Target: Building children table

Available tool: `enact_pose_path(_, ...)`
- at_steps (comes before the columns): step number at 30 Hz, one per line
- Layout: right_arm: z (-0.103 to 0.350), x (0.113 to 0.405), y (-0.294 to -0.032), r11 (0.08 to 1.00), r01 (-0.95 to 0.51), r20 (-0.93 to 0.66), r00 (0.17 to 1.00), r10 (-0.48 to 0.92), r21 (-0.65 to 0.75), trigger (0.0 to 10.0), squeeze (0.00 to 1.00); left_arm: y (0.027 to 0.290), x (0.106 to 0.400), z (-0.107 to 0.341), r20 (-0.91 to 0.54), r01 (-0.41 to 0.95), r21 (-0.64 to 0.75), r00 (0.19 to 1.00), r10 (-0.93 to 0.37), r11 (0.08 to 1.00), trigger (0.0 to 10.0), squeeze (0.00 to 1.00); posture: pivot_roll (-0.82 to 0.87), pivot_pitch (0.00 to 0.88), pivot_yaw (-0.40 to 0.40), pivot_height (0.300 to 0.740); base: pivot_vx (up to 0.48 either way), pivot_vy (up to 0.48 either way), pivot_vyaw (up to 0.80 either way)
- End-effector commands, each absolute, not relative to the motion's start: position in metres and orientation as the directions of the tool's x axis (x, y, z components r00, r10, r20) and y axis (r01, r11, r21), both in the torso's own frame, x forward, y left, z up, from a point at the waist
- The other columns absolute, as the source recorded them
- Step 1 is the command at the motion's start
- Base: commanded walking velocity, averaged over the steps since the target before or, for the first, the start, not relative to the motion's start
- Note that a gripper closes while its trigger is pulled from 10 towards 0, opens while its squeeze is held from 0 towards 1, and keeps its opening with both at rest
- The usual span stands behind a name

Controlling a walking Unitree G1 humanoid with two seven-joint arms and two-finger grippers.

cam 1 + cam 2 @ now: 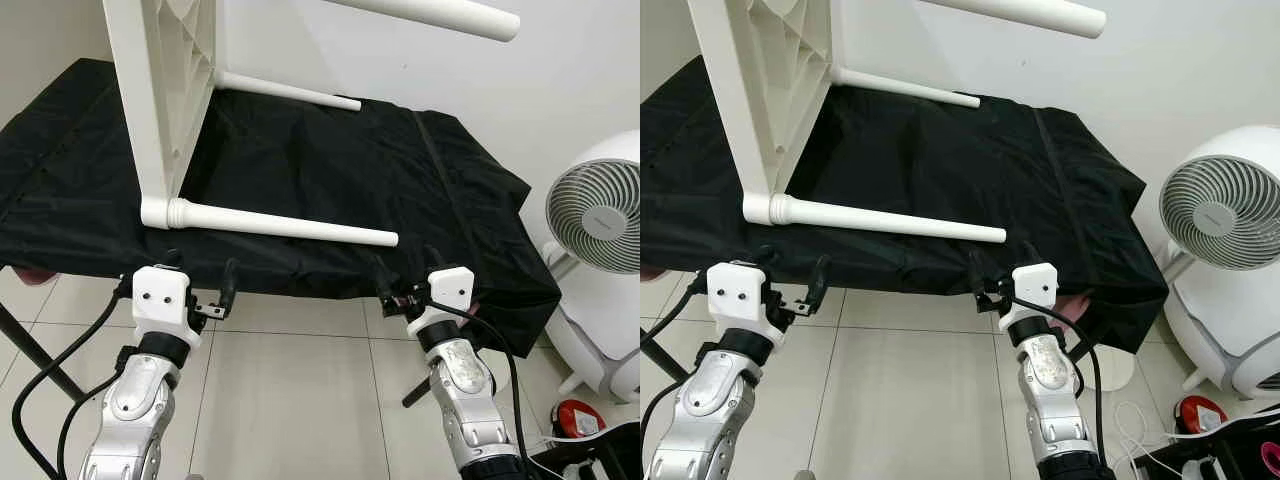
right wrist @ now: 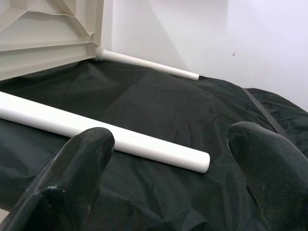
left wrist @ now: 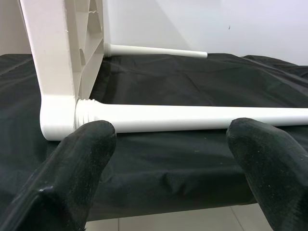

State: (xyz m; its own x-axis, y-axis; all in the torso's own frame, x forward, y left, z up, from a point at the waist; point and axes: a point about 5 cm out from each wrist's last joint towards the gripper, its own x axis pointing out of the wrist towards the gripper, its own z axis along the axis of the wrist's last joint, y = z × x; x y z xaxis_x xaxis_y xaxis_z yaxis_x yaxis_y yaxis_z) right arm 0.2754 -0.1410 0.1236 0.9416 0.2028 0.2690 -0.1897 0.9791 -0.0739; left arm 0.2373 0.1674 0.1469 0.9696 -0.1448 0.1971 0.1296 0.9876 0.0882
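Children's table (image 1: 160, 90), white plastic, stands on its side on the black cloth-covered surface (image 1: 300, 150) in front of you, its ribbed underside facing right. You can see three legs screwed in: the near leg (image 1: 290, 225) lies along the cloth close to the front edge, the far leg (image 1: 290, 92) rests by the wall, and an upper leg (image 1: 430, 14) sticks out in the air. Your left gripper (image 1: 200, 285) hovers just off the front edge with fingers spread apart, holding nothing. Your right gripper (image 1: 405, 285) hovers likewise, spread and empty, near the near leg's free end. A white fan (image 1: 595, 215) stands on the tiled floor (image 1: 300, 400) to your right.
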Motion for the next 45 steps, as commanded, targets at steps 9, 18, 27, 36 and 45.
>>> enact_pose_path(9, 0.118, 0.275, -0.146, 0.978, -0.190, 0.244, 0.948, 0.207, -0.090, 10.0, 0.00, 0.164, 0.235, 0.146, 0.195, 0.129, 0.082, 0.970, -0.142, 0.988, 10.0, 0.00, 0.08, 0.000, -0.132, 0.740, 0.260, 0.000, 0.00)
enact_pose_path(18, 0.117, 0.275, -0.145, 0.976, -0.195, 0.238, 0.947, 0.214, -0.098, 10.0, 0.00, 0.162, 0.235, 0.146, 0.196, 0.127, 0.075, 0.971, -0.140, 0.989, 10.0, 0.00, 0.08, 0.000, -0.135, 0.740, 0.277, 0.000, 0.00)
enact_pose_path(27, 0.116, 0.275, -0.145, 0.975, -0.196, 0.233, 0.948, 0.216, -0.108, 10.0, 0.00, 0.160, 0.233, 0.146, 0.197, 0.127, 0.065, 0.971, -0.137, 0.990, 10.0, 0.00, 0.08, 0.000, -0.137, 0.740, 0.237, 0.000, 0.00)
enact_pose_path(36, 0.115, 0.276, -0.145, 0.972, -0.201, 0.229, 0.947, 0.224, -0.119, 10.0, 0.00, 0.156, 0.231, 0.147, 0.215, 0.118, 0.057, 0.968, -0.128, 0.991, 10.0, 0.00, 0.08, 0.000, -0.139, 0.740, 0.000, 0.000, 0.00)
enact_pose_path(45, 0.116, 0.277, -0.145, 0.970, -0.203, 0.233, 0.945, 0.230, -0.135, 10.0, 0.00, 0.146, 0.231, 0.144, 0.189, 0.180, 0.069, 0.963, -0.190, 0.981, 10.0, 0.00, 0.08, 0.000, -0.137, 0.740, 0.000, 0.000, 0.00)
